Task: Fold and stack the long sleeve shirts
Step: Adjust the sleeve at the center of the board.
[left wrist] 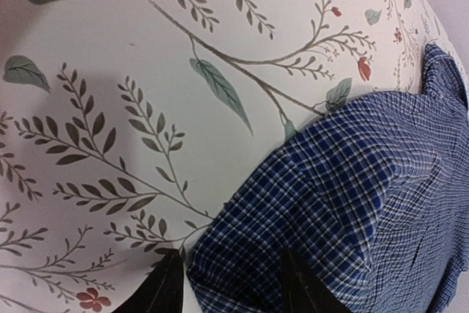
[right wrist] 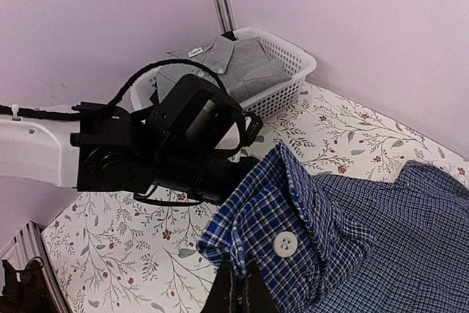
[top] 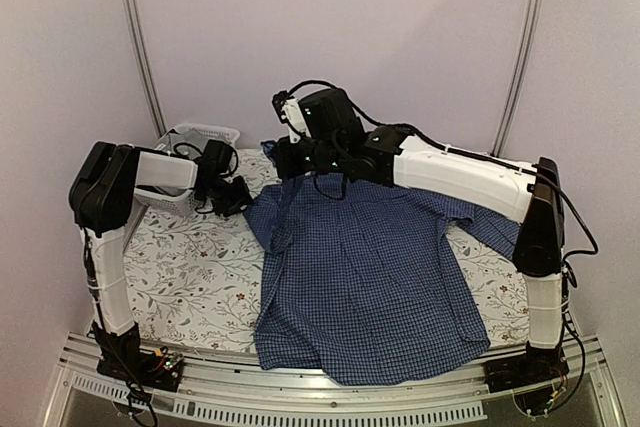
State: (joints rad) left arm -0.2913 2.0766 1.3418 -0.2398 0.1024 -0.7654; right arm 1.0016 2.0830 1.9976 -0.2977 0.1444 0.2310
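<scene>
- Right gripper (right wrist: 239, 285) is pressed together, pinching the buttoned band (right wrist: 282, 236) of the blue shirt (top: 370, 277).
- Left gripper (left wrist: 231, 273) straddles a fold half-spread; grip unconfirmed.
- That shirt lies spread on the table (top: 190, 277); the grey shirt (right wrist: 227, 60) sits in the basket (right wrist: 293, 71).
- Cloth likely handles light and limp: grip seams or hems.

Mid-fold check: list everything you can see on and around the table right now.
blue shirt: one, dark blue with light checks, spread over the table's middle and right
grey shirt: one, plain grey, in the basket
basket: one, white, far left corner
tablecloth: one, white with leaf print, covering the table
left arm: white and black, jaws apart around blue shirt cloth, grip unclear
right arm: white and black, jaws shut on the blue shirt's buttoned edge
</scene>
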